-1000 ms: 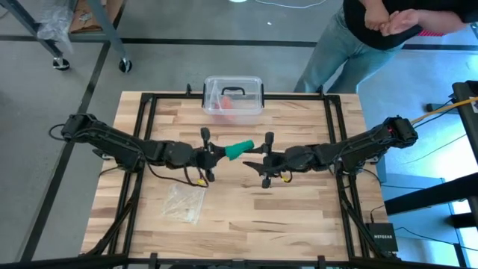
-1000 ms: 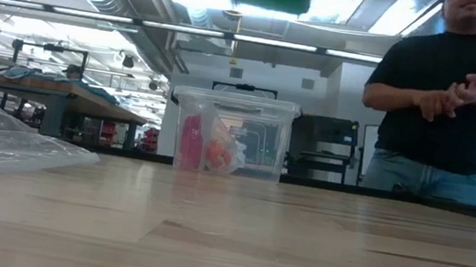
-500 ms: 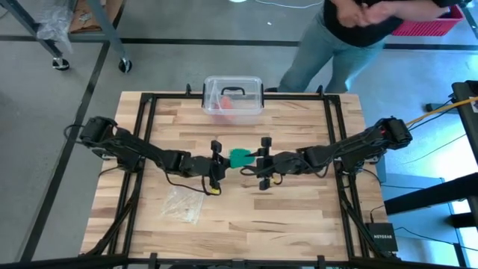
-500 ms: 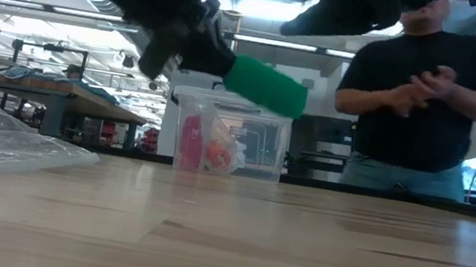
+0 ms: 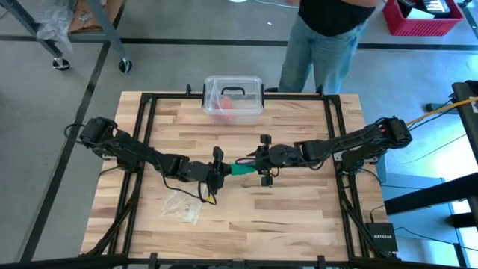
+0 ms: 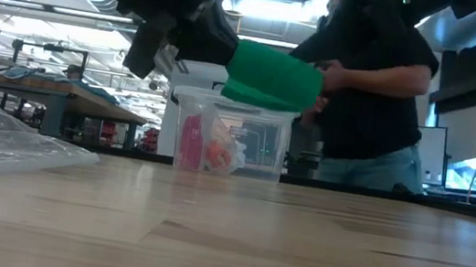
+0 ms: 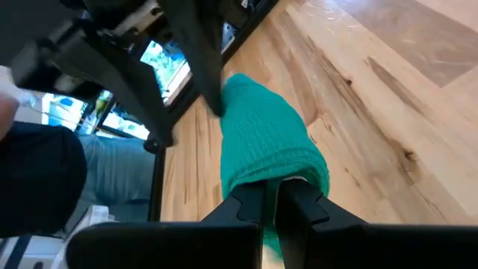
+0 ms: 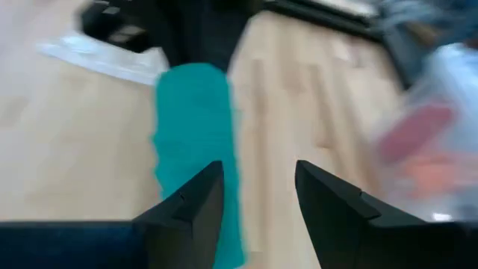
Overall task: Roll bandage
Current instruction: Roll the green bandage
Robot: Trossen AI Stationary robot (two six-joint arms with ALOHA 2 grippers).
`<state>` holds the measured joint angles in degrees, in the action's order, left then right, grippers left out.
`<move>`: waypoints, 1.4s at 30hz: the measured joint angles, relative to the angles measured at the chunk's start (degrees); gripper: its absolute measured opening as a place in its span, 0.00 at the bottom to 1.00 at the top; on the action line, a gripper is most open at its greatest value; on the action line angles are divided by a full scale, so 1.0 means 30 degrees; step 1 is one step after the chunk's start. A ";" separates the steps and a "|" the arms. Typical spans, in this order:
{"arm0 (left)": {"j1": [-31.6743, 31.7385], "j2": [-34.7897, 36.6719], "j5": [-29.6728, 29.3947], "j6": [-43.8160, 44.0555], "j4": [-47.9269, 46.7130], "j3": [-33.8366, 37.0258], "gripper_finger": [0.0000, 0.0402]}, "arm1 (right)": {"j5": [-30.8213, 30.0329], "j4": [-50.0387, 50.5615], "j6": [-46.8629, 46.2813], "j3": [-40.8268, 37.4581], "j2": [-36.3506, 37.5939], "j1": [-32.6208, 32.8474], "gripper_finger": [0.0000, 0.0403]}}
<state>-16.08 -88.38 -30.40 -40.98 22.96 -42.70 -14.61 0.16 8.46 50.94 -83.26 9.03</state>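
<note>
The bandage [image 5: 240,167] already looks rolled, held above the surface [image 5: 299,217] in the left gripper [image 5: 219,169], fingers clamped on it, while the right gripper [image 5: 254,159], fingers apart, is beside its other end.

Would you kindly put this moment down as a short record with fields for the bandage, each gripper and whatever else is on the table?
bandage: green bandage, held above the table between the two arms
left gripper: left gripper, jaws shut on one end of the bandage
right gripper: right gripper, jaws open, right beside the bandage's other end
clear plastic box: clear plastic box at the table's far edge, lid on
plastic wrapper: plastic wrapper lying on the table near the left arm
</note>
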 joint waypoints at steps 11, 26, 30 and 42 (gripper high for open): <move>-0.0013 -0.0969 0.1065 -0.0540 0.0260 -0.0156 0.02 | 0.2714 0.1804 -0.0673 0.0007 0.0046 -0.0161 0.42; -0.0594 -0.0894 0.1026 -0.1500 0.1069 -0.0155 0.02 | 0.3831 0.1959 -0.0470 0.0015 -0.0517 -0.0770 0.42; -0.1112 -0.0330 0.0827 -0.2101 0.1451 -0.0148 0.02 | 0.4258 0.2042 -0.0210 0.0015 -0.0981 -0.0770 0.42; -0.2018 0.2053 -0.0791 -0.1295 0.2257 -0.0146 0.02 | 0.3878 0.4956 -0.0178 -0.0072 0.1359 -0.1032 0.42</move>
<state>-22.13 -82.22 -32.77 -44.87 29.73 -43.13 -2.97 15.03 7.92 50.72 -79.19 5.93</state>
